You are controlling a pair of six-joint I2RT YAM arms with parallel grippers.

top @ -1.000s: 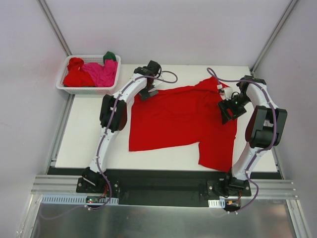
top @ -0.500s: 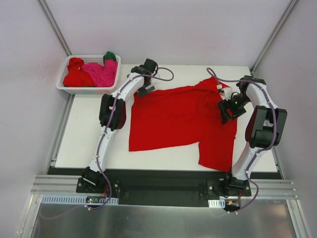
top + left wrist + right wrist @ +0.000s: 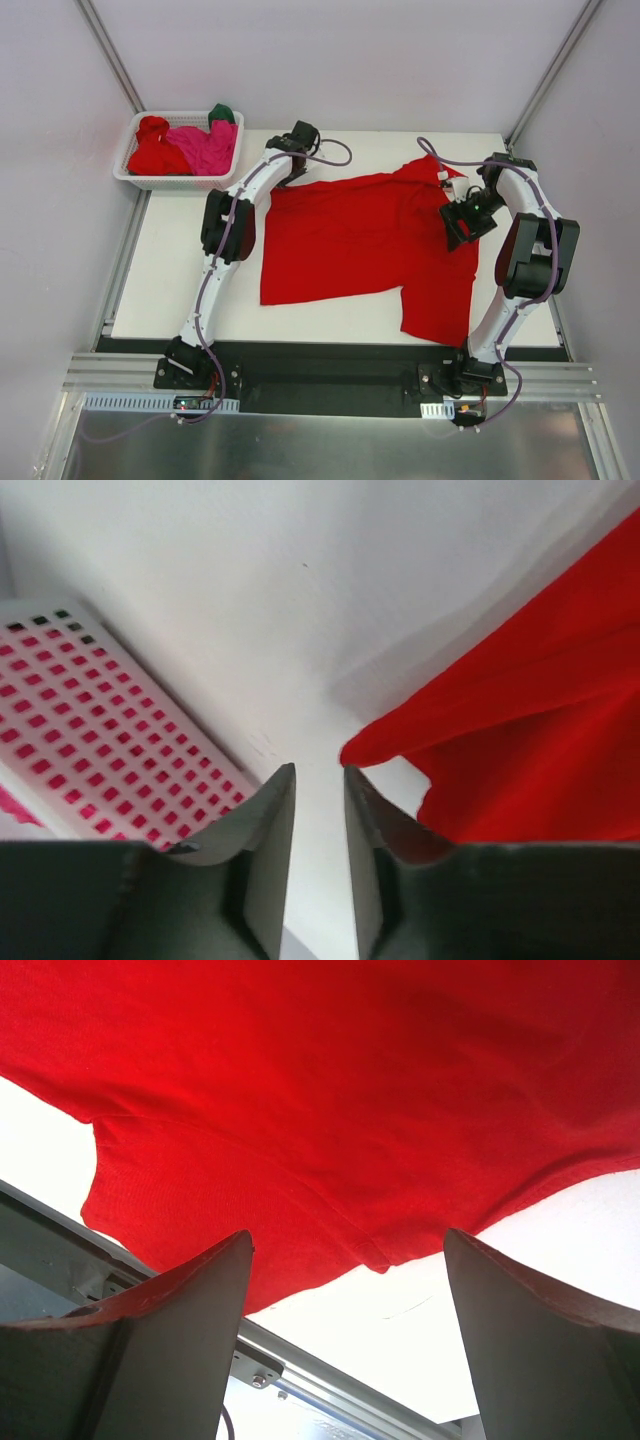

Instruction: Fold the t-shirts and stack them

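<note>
A bright red t-shirt (image 3: 360,235) lies spread on the white table, one sleeve hanging toward the front right. My left gripper (image 3: 291,174) sits at the shirt's far-left corner. In the left wrist view its jaws (image 3: 318,770) stand only a narrow gap apart with bare table between them, and the red cloth corner (image 3: 530,730) lies just beyond the right fingertip. My right gripper (image 3: 462,222) hovers open over the shirt's right edge. The right wrist view shows its fingers (image 3: 348,1235) wide apart with the red cloth (image 3: 330,1080) ahead of them.
A white lattice basket (image 3: 178,181) (image 3: 90,710) stands at the far left corner, close to the left gripper. It holds a red shirt (image 3: 155,150), a magenta-pink one (image 3: 205,145) and a dark green one (image 3: 222,112). The table's right edge rail (image 3: 300,1360) runs near the right gripper.
The left gripper has moved slightly back and left off the shirt's corner, and its jaws have closed from wide to a narrow gap. The right arm has stayed still.
</note>
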